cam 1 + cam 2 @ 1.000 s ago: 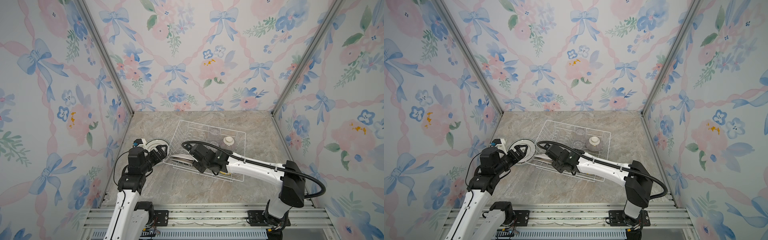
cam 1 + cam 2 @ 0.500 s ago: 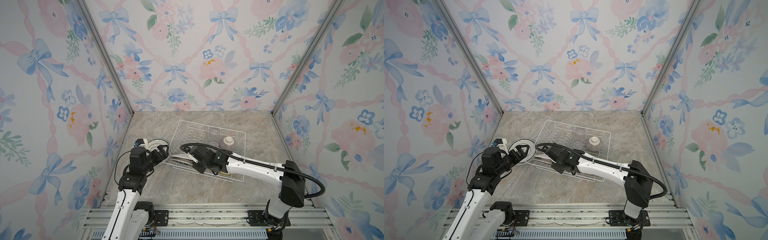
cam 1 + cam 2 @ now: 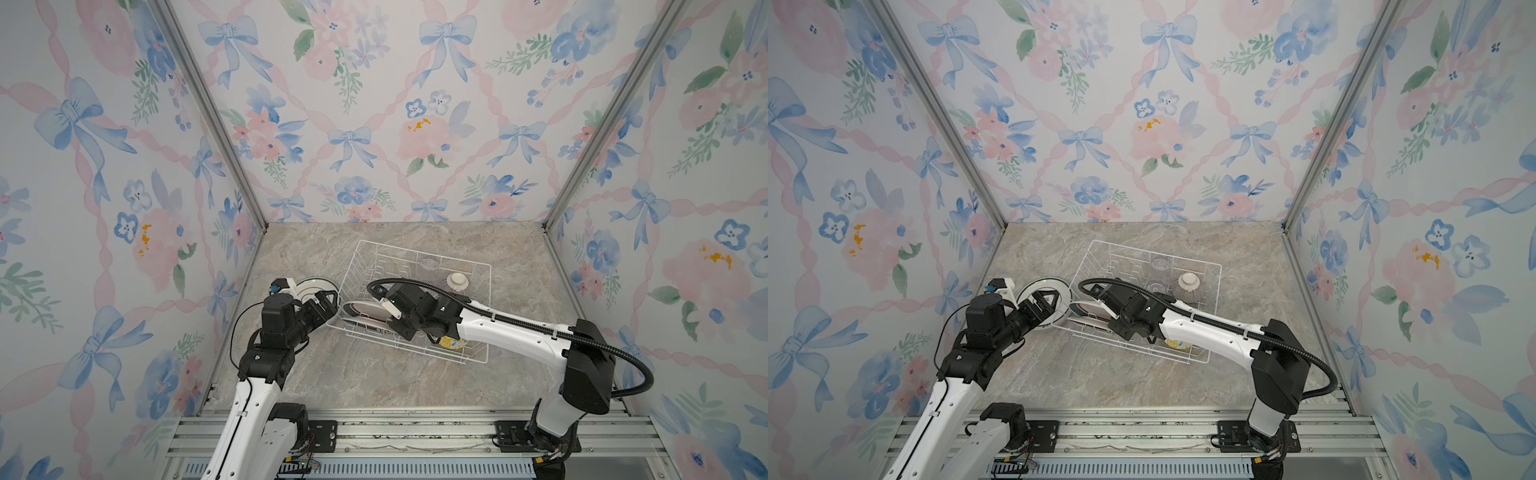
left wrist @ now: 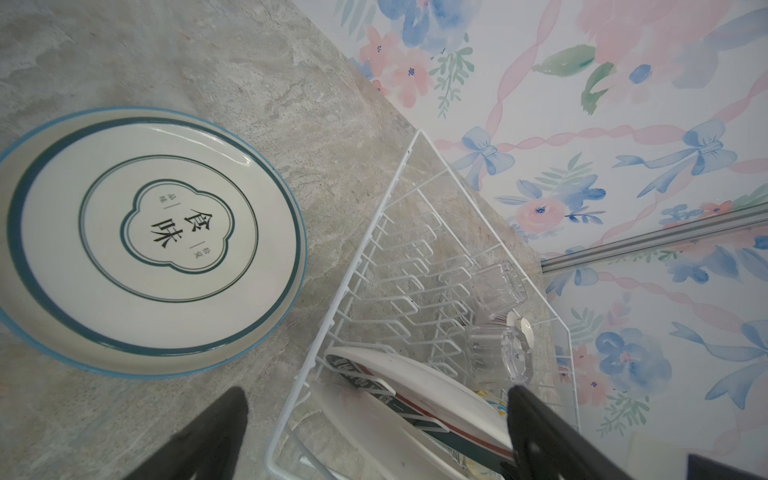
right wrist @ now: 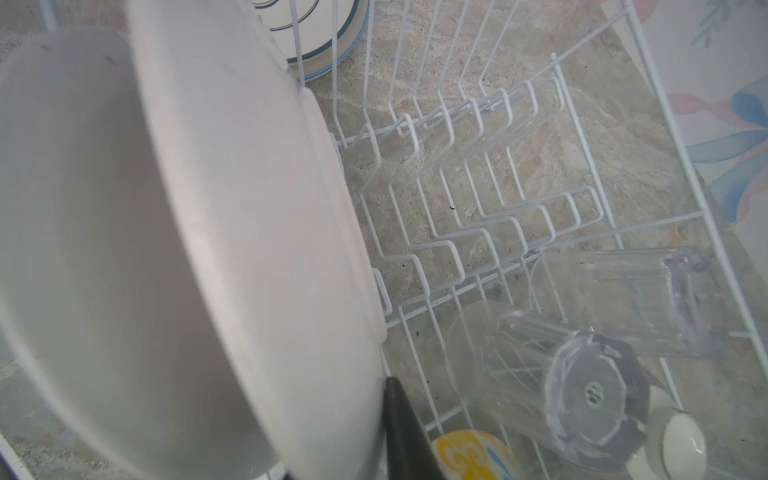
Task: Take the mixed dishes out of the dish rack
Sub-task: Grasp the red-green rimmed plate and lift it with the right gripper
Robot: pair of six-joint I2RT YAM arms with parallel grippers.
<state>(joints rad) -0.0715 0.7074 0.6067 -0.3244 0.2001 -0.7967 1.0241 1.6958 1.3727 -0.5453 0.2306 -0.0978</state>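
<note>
The table [image 3: 374, 382] is a grey-beige, marble-look slab, walled at the left, right and far sides. Two things lie directly on it. A white wire rack [image 3: 478, 332] sits skewed on the middle of the slab, a little to the right, its corner pointing toward the far wall. A round plate [image 3: 316, 286] with a blue rim and Chinese characters lies flat, face up, just left of the rack, with a narrow strip of bare table showing between them in the left wrist view [image 4: 153, 232].
</note>
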